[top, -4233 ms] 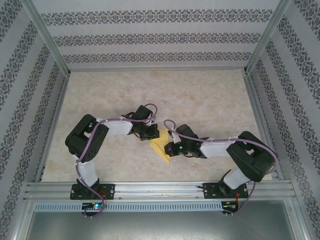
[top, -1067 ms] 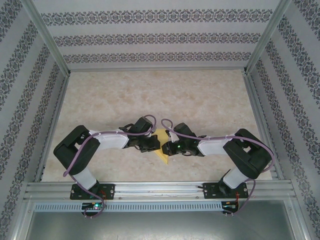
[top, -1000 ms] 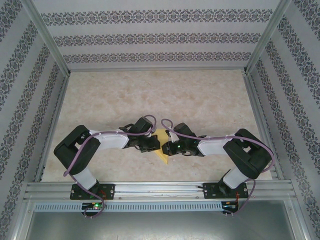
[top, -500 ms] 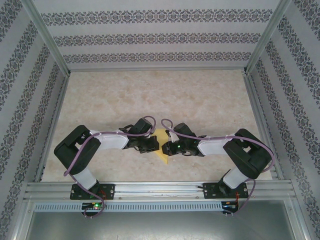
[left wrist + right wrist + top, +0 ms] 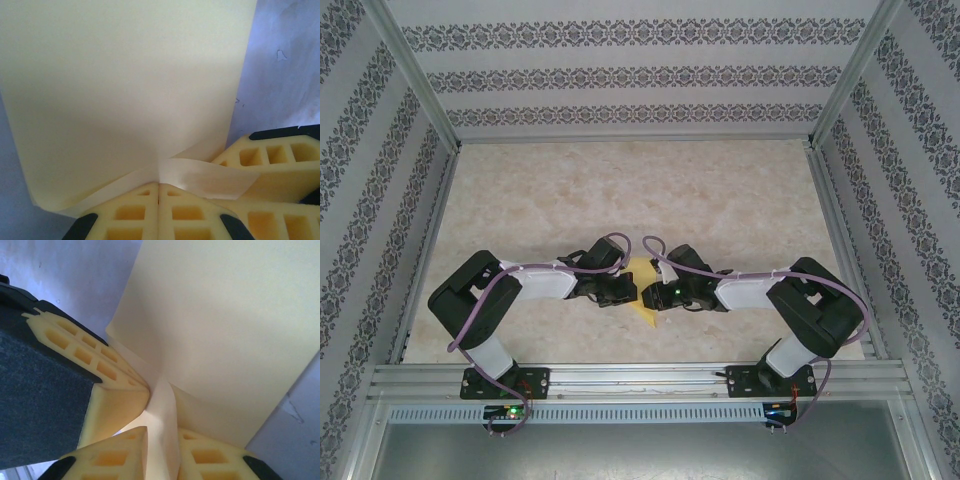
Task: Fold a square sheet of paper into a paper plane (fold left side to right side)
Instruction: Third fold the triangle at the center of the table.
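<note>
The square sheet of paper is pale yellow, and parts of it show between and below the two grippers near the table's front middle. My left gripper is shut on a lower edge of the sheet of paper, and its fingers meet with the paper pinched at their tips. My right gripper faces it tip to tip. A folded flap of the sheet of paper runs between the right gripper's fingers, which are opening. The right gripper's fingers touch the same flap.
The marble-patterned table stretches away behind the arms. Patterned walls and an aluminium frame enclose it on all sides. Both arms are bent inward, with their elbows near the front rail.
Since four seconds ago, the left gripper has moved nearer the front, covering more of the paper. Over the last second the left gripper has barely moved.
</note>
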Available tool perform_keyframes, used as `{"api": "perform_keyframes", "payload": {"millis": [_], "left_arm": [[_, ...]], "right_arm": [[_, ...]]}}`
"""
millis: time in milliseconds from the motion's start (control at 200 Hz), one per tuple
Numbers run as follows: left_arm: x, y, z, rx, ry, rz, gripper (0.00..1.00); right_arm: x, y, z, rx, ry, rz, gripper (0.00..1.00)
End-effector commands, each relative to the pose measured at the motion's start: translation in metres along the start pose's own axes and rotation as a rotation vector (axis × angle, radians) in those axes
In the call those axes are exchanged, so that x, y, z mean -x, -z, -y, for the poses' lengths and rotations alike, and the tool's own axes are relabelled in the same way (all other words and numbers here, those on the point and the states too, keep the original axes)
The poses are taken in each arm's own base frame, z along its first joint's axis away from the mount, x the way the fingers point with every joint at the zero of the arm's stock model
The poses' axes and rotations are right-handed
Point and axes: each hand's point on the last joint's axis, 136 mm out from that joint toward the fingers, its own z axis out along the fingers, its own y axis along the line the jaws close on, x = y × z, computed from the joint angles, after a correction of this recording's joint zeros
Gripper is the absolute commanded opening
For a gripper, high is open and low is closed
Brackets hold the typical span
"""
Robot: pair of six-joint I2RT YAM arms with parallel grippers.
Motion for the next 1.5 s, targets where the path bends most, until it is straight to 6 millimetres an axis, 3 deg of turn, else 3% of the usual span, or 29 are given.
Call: {"api": "perform_keyframes", "payload": {"millis": [0,165,280,370,470,595,734,1114,1494], "left_arm": [[-0.015,-0.011,-0.038,0.125,0.048,-0.027,0.04],[-0.017,-0.012,-0.042,0.132,0.056,-0.029,0.03],[-0.016,-0.013,-0.042,0.132,0.059,-0.028,0.03],[-0.016,-0.013,-0.042,0.133,0.063,-0.027,0.03],[-0.016,-0.012,-0.041,0.13,0.063,-0.025,0.03],[-0.015,-0.011,-0.041,0.135,0.061,-0.023,0.03],[-0.015,-0.011,-0.041,0.137,0.06,-0.02,0.03],[-0.015,-0.011,-0.042,0.14,0.06,-0.021,0.03],[-0.014,-0.011,-0.042,0.146,0.056,-0.023,0.03]], "right_arm": [[0.012,0.009,-0.001,-0.009,-0.029,0.023,0.25],[0.032,0.031,-0.007,-0.009,-0.036,0.08,0.35],[0.032,0.047,-0.004,-0.035,-0.047,0.094,0.39],[0.026,0.057,-0.01,-0.015,-0.052,0.094,0.39],[0.012,0.062,-0.024,0.067,-0.087,0.055,0.27],[-0.013,0.055,-0.043,0.166,-0.15,-0.038,0.09],[-0.034,0.042,-0.053,0.176,-0.151,-0.103,0.01],[-0.045,0.018,-0.04,0.105,-0.184,-0.144,0.0],[-0.057,0.012,-0.021,0.045,-0.212,-0.165,0.0]]}}
